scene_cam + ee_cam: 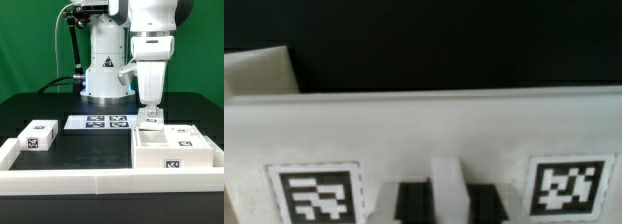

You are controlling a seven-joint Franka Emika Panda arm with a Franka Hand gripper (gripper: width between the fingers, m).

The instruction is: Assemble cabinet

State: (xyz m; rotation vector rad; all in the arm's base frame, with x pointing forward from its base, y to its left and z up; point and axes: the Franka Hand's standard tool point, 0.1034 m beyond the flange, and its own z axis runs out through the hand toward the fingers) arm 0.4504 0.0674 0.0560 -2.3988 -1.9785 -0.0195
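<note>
The cabinet (185, 152) is the big white box at the exterior view's right, with tags on its faces. My gripper (149, 117) stands straight down over its far left corner. In the wrist view the two dark fingers (411, 203) sit tight on either side of a thin upright white handle of a door panel, so my gripper (448, 202) is shut on that handle. Two tags, one (317, 190) on each side (571, 185), flank the fingers. The upper parts of the fingers are cut off by the frame edge.
A small white block with tags (40, 135) lies at the exterior view's left. The marker board (105, 122) lies in front of the robot base. A long white border rail (90, 182) runs along the front. The table top is black.
</note>
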